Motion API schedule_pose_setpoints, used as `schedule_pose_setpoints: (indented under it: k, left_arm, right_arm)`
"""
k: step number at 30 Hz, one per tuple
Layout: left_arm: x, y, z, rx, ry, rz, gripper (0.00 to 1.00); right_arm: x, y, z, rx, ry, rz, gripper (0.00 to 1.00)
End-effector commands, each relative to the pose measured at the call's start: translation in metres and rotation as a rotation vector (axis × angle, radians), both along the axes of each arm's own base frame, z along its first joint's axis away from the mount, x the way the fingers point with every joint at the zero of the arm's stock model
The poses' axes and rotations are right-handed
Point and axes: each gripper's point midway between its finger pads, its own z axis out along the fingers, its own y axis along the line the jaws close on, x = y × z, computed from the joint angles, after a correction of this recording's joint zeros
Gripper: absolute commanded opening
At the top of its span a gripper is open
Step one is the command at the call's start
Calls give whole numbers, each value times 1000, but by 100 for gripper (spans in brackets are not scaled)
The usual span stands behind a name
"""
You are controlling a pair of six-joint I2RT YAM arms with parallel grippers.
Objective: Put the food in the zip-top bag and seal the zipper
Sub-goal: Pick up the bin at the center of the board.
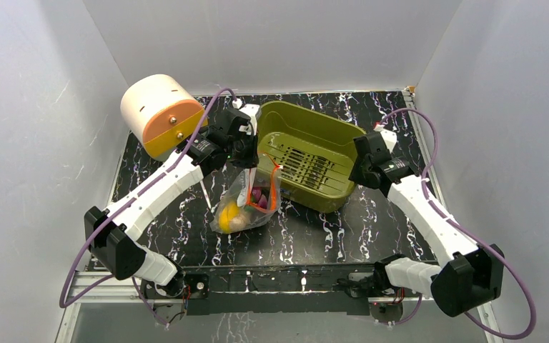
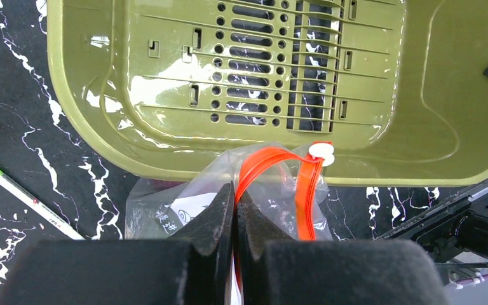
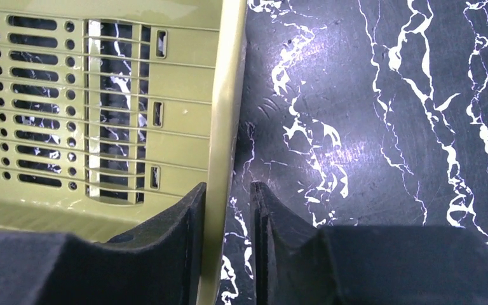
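The clear zip-top bag [image 1: 246, 204] hangs upright beside the basket's near-left corner. Through the plastic I see food: a yellow piece [image 1: 229, 214] and a pink-purple piece [image 1: 257, 194]. My left gripper [image 1: 246, 161] [image 2: 236, 197] is shut on the orange-red zipper [image 2: 264, 162] at the bag's mouth. The strip loops open, and a white slider [image 2: 321, 152] sits at its far end. My right gripper [image 3: 227, 190] [image 1: 357, 168] straddles the right rim of the olive basket [image 3: 225, 95]. One finger lies against the rim and the other stands apart from it.
The olive-green slotted basket [image 1: 307, 114] fills the table's back middle. A cream and orange cylinder [image 1: 161, 114] lies at the back left. A thin white stick with a green end [image 2: 19, 190] rests left of the bag. White walls close in on three sides.
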Motion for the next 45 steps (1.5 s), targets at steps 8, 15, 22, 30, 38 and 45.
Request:
schedule_pose_setpoints:
  k: [8, 15, 22, 30, 38, 45]
  left_arm:
    - [-3, 16, 26, 18, -64, 27, 0]
    - [-13, 37, 37, 45, -90, 75, 0]
    - [-24, 56, 42, 54, -115, 120, 0]
    - [-27, 63, 40, 72, -123, 126, 0]
    - [-22, 55, 39, 48, -141, 101, 0]
    - [-22, 55, 39, 51, -159, 89, 0]
  right_arm:
    - [74, -46, 59, -75, -380, 51, 0]
    - [87, -75, 119, -163, -653, 55, 0]
    - [73, -102, 169, -294, -801, -11, 0]
    - [69, -100, 202, -419, -874, 84, 0]
    - [77, -88, 188, -544, -809, 279, 0]
    - [101, -82, 172, -618, -790, 439, 0]
